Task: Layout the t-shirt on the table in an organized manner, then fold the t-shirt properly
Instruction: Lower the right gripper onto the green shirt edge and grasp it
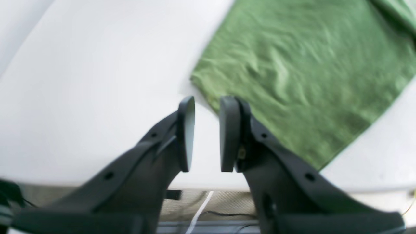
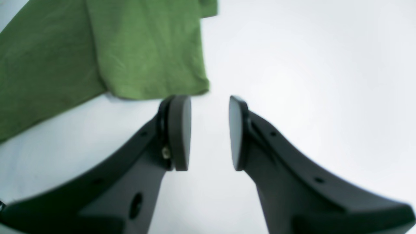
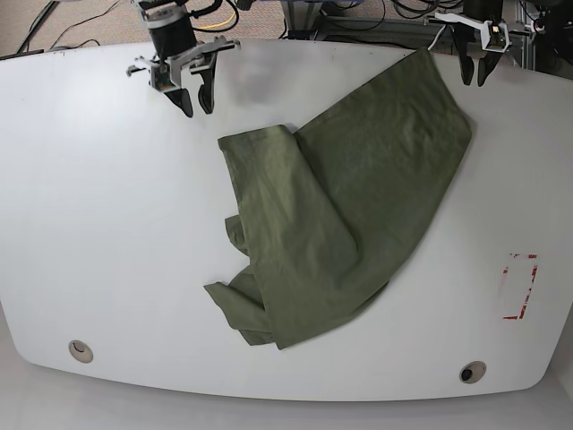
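Observation:
The olive-green t-shirt (image 3: 349, 206) lies crumpled and partly doubled over itself in the middle of the white table (image 3: 107, 224). One corner reaches the far right edge. My left gripper (image 3: 474, 76) hovers at that far right corner, open and empty. In the left wrist view the t-shirt's corner (image 1: 308, 74) lies just right of the left gripper (image 1: 208, 100). My right gripper (image 3: 192, 98) hangs at the far left, open, a little short of the t-shirt's upper left corner. In the right wrist view that hem (image 2: 97, 48) sits just beyond the right gripper (image 2: 208, 99).
A red-marked rectangle (image 3: 519, 287) is on the table's right side. Two round metal grommets (image 3: 81, 350) (image 3: 472, 371) sit near the front edge. Cables (image 3: 376, 13) and floor lie beyond the far edge.

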`<state>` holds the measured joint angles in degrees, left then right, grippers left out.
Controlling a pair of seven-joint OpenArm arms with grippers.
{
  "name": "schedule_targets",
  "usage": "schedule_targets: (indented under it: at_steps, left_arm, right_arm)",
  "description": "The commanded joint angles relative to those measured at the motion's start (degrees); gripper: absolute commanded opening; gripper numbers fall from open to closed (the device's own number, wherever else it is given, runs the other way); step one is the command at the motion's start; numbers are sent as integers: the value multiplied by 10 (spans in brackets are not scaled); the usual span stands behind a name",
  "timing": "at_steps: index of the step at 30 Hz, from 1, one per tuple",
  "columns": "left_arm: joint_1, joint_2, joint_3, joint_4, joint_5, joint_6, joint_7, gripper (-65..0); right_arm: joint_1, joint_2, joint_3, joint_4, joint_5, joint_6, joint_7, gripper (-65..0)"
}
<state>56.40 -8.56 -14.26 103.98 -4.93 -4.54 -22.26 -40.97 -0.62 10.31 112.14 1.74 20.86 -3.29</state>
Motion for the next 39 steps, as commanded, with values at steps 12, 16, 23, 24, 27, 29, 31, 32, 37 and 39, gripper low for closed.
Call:
schedule_targets:
  at_steps: [12, 16, 23, 24, 27, 29, 31, 32, 37, 39]
  left_arm:
    - [-5, 25, -4, 30, 23, 5, -17, -321]
    - [-8, 38, -3, 31, 24, 4, -17, -301]
    - [-25, 39, -3, 31, 24, 4, -17, -311]
    - [-25, 39, -3, 31, 24, 4, -17, -311]
    - [-25, 39, -5, 31, 24, 4, -17, -311]
    - [-25, 39, -6, 30, 24, 4, -17, -311]
    - [-25, 39, -7, 30, 24, 4, -17, -311]
    - [-25, 39, -7, 30, 24, 4, -17, -311]
    - [-25, 39, -8, 30, 24, 4, -17, -311]
    - [-25, 39, -8, 30, 24, 4, -17, -311]
  right_arm:
    - [183, -2, -5, 6, 12, 32, -206, -295]
    - [219, -2, -4, -3, 12, 51, -254, -296]
    - [276, -2, -2, -66, 13, 90, -305, -296]
    - [280, -2, -2, -75, 13, 94, -305, -296]
    - [291, -2, -2, -109, 13, 101, -305, -296]
    - [300, -2, -2, -130, 13, 103, -305, -296]
    - [308, -2, -2, -148, 13, 103, -305, -296]
    - [312, -2, -2, -159, 13, 103, -304, -296]
    - [325, -2, -2, -200, 13, 103, -303, -298]
    - [325, -2, -3, -208, 13, 103, -303, -298]
